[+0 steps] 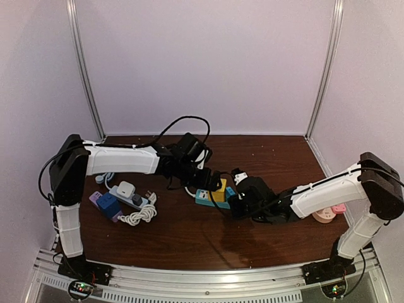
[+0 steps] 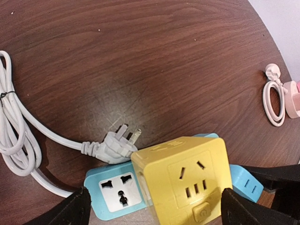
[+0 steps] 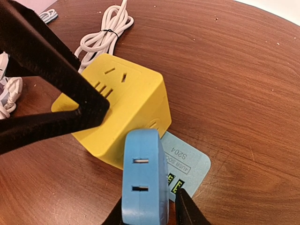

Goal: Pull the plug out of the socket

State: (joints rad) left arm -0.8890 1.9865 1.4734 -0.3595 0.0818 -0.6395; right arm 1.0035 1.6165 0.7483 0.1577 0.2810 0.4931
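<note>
Left pincer [image 2: 155, 199] straddles yellow plug [image 2: 187, 171]; right pincer [image 3: 152, 211] clamps blue socket [image 3: 142, 176].

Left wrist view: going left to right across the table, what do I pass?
Looped white cable → white plug → yellow cube adapter → small coiled white cord → pink block.
</note>
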